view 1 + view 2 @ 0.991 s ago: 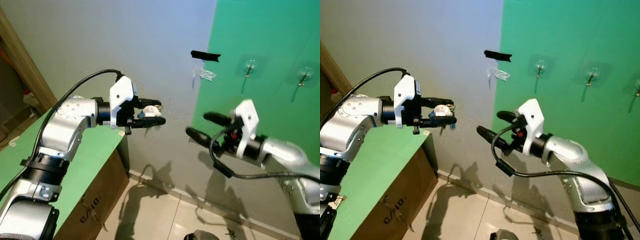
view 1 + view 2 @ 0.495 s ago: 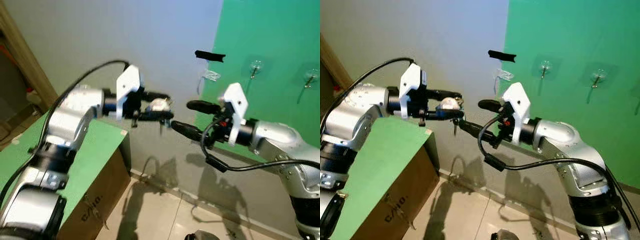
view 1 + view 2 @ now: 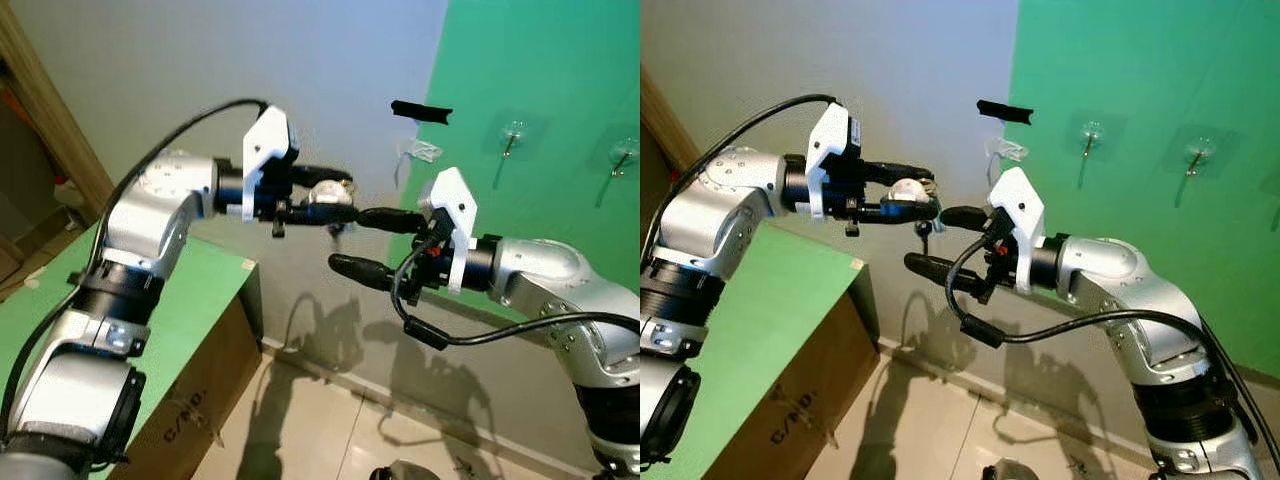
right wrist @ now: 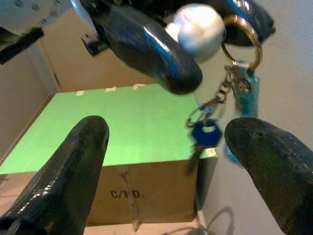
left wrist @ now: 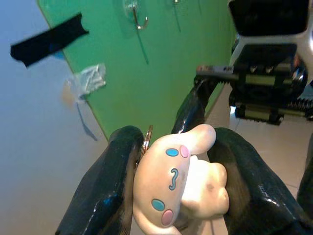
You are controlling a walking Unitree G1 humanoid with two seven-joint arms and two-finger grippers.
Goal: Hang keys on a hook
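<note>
My left gripper [image 3: 330,203] is held out at chest height before the wall, shut on a smooth white charm [image 5: 176,181]. From the charm hang a gold ring [image 4: 240,38], a blue tag and a blue-headed key [image 4: 202,134]. My right gripper [image 3: 350,240] is open just to the right of the left one. One of its fingers is on one side and one on the other side of the dangling keys [image 3: 925,232], and neither touches them. Clear hooks [image 3: 510,136] [image 3: 620,156] are stuck on the green wall panel, farther right and higher.
A strip of black tape [image 3: 421,110] and a scrap of clear plastic [image 3: 418,152] mark the grey wall at the panel's edge. A cardboard box with a green top [image 3: 190,320] stands below my left arm. A wooden door frame [image 3: 45,110] is at the far left.
My right gripper has swung left, up to the keys that hang from my left gripper. My left gripper has pushed a little right and up. The camera has shifted slightly.
</note>
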